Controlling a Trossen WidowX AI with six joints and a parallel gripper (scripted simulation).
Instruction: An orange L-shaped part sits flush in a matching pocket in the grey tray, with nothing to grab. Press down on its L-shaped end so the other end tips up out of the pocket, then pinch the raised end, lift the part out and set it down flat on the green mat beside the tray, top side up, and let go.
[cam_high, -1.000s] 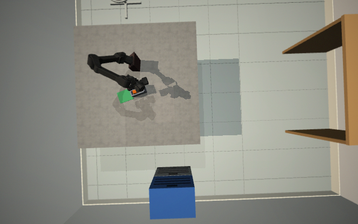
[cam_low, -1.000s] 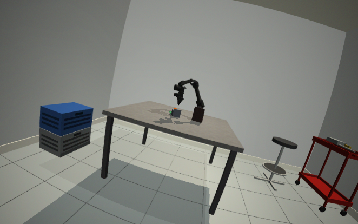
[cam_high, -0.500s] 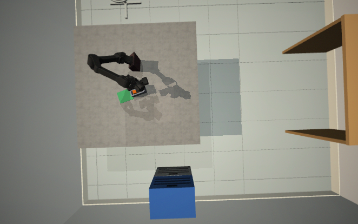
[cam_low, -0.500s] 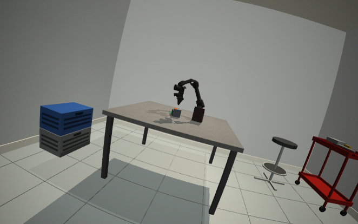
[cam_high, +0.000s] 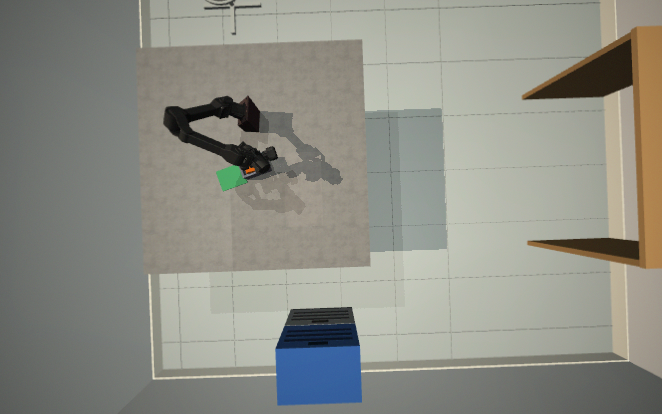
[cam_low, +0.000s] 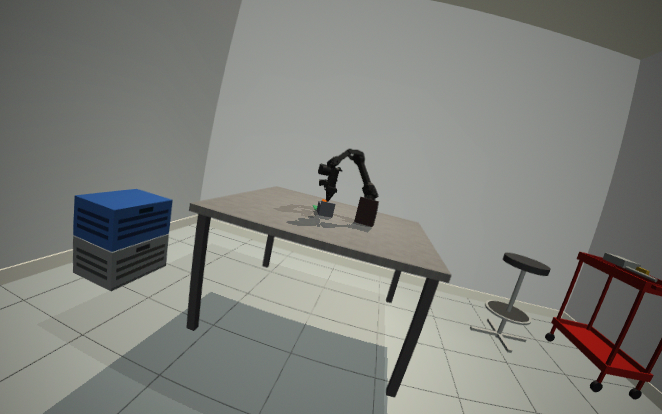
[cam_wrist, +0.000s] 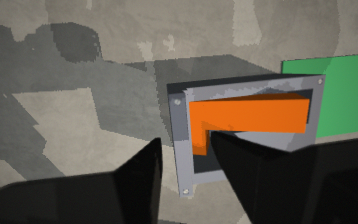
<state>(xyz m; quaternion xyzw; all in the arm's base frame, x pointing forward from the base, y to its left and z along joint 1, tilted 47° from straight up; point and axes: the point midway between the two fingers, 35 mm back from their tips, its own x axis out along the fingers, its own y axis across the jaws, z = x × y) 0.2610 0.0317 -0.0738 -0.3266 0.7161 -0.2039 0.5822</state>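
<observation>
The orange part (cam_high: 250, 170) (cam_low: 324, 201) (cam_wrist: 250, 115) is in the grey tray (cam_low: 326, 210) (cam_wrist: 185, 172). In the wrist view its L-shaped end is at the left, low in the pocket. Its straight end, toward the green mat (cam_high: 230, 179) (cam_wrist: 340, 95), appears tipped up, with its side face showing and orange visible above the tray in the exterior view. My gripper (cam_low: 328, 200) (cam_wrist: 186, 140) is partly open with the short leg of the L seen between its fingers. In the wrist view the right fingertip is beside the short leg of the L, and the left one is outside the tray. Contact cannot be told.
The mat lies against the tray's side on the table (cam_high: 300, 240) (cam_low: 250, 210). The arm's base (cam_high: 248, 115) (cam_low: 366, 211) stands on the same table. Stacked crates (cam_high: 319, 370) (cam_low: 120, 235) and a stool (cam_low: 526, 264) are off the table.
</observation>
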